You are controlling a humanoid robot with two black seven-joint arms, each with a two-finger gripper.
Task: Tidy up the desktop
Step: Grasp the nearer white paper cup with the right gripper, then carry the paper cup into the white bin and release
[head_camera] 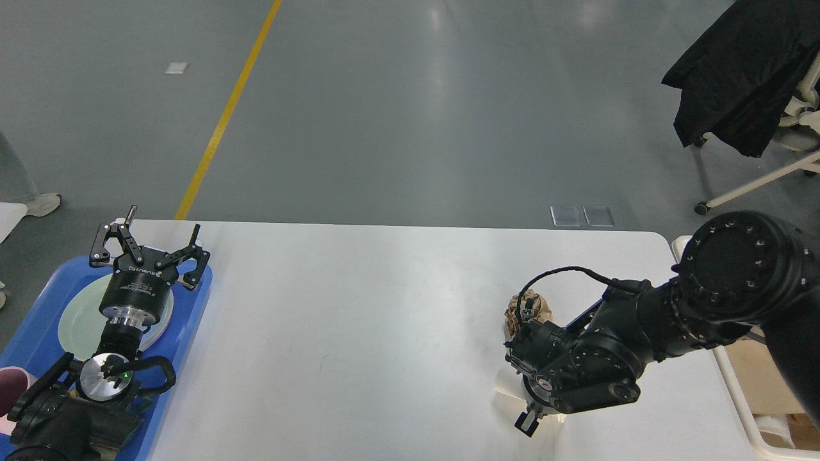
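A: What is the white bench point(384, 307) carrying?
B: It is filling the lower view, rounded corner at two o'clock. A blue tray point(192, 320) is lying along its nine o'clock edge, holding a pale plate point(77, 320).

A: And the claws?
B: The left claw point(148, 246) is hovering over the tray, fingers spread, gripping nothing; its label is too small to read. The right claw point(526, 422), at five o'clock, is pointing down beside crumpled brown paper point(538, 307); whether it is released or clenched, I cannot tell.
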